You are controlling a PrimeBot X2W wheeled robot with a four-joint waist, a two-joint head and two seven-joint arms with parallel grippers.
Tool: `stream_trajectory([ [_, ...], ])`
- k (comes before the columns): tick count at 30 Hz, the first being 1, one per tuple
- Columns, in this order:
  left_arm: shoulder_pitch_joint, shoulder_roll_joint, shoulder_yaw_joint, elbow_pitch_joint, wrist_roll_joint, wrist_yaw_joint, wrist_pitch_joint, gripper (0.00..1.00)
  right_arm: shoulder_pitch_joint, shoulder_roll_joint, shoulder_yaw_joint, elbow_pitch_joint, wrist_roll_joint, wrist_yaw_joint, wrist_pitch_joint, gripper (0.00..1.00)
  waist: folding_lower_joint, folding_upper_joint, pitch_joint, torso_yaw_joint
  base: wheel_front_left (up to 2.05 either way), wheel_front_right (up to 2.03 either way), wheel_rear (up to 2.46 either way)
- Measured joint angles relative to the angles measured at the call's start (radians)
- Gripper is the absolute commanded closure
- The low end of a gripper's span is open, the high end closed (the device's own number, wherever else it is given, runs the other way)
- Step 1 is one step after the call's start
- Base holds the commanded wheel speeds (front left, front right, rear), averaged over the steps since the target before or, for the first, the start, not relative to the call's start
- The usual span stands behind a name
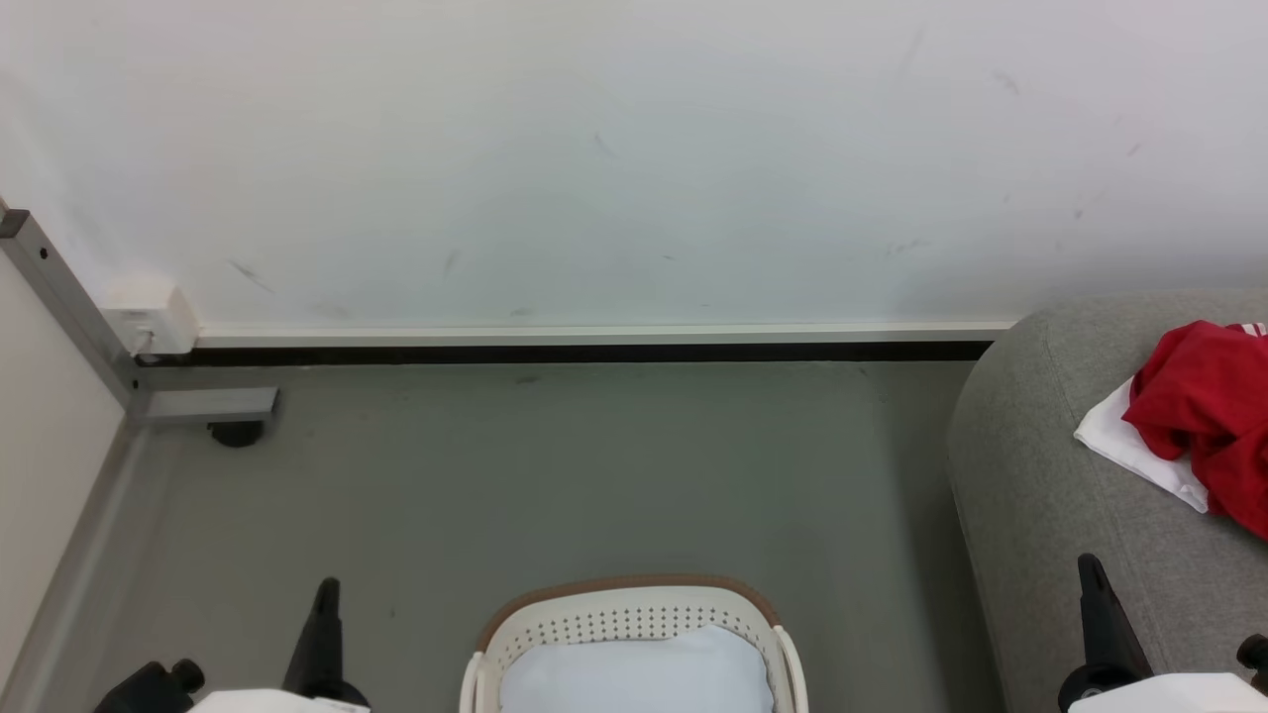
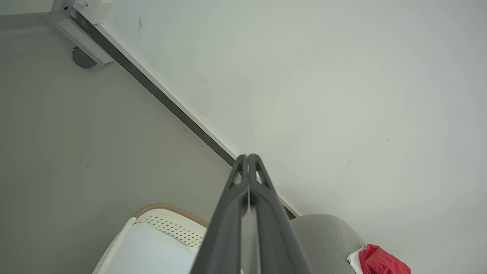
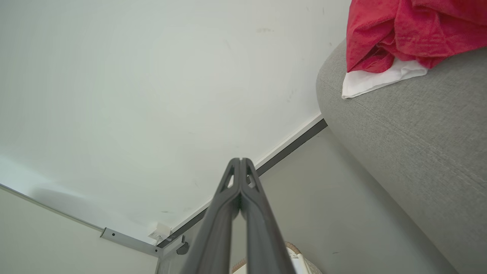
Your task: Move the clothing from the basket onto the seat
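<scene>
The red clothing [image 1: 1204, 416] with a white panel lies bunched on the grey sofa seat [image 1: 1040, 465] at the right; it also shows as clothing [image 3: 403, 34] on the seat [image 3: 418, 133] and clothing [image 2: 380, 262] on the seat [image 2: 327, 239]. The cream basket [image 1: 634, 614] with a brown rim sits on the floor at the bottom centre, holding pale blue-white clothing [image 1: 634, 673]. My left gripper [image 1: 327, 594] is shut at the lower left, left of the basket [image 2: 167, 222]. My right gripper [image 1: 1090, 574] is shut at the lower right, over the seat's front. Both are shut on nothing: left gripper [image 2: 247, 156], right gripper [image 3: 240, 160].
A white wall [image 1: 634, 149] with a dark skirting strip [image 1: 594, 352] runs behind the grey floor [image 1: 555, 475]. A metal frame post [image 1: 69, 307] with a white box [image 1: 149, 312] and a black foot [image 1: 236, 433] stands at the left.
</scene>
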Motion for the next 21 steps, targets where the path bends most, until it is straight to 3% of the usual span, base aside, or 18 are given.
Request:
stream_trajectory([
  [21,-0.015,0.001,0.017,-0.017,-0.248,0.0,0.065,1.0,-0.007,0.006,-0.043,-0.014,0.215,0.0,0.065,1.0,0.0,0.0,0.001,0.008,0.0,0.0,0.0],
])
